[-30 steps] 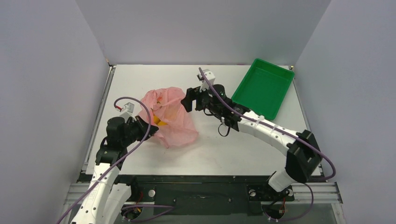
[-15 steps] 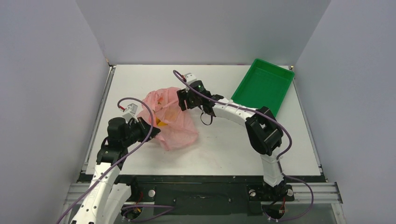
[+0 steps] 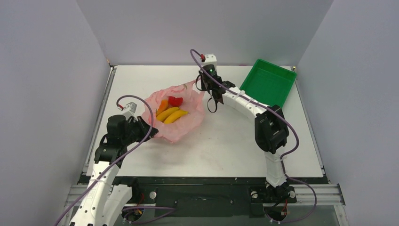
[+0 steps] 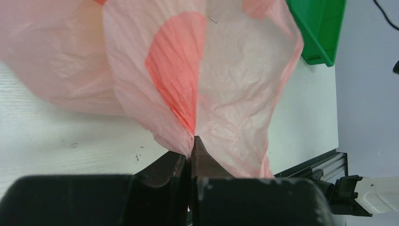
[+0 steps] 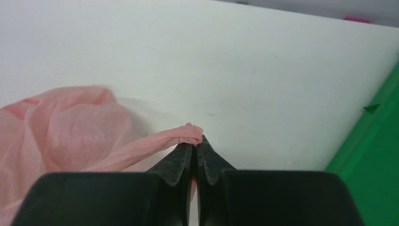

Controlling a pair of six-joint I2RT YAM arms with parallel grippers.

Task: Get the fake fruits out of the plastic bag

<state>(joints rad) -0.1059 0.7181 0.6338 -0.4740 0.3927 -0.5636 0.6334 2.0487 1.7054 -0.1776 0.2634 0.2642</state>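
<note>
Holding the bag point(image 3: 188, 126) open; fruits point(image 3: 171, 114) lie inside.
The left fingers point(image 4: 169, 170) and right fingers point(image 5: 178, 162) each pinch its film; next, one should release and pick a fruit.

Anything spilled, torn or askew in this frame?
Nothing spilled or torn. The bag is stretched open between the left end effector and right end effector, both shut on it, with the fruits inside. Only the tray sits skewed to the table edges, at the far right corner.
</note>
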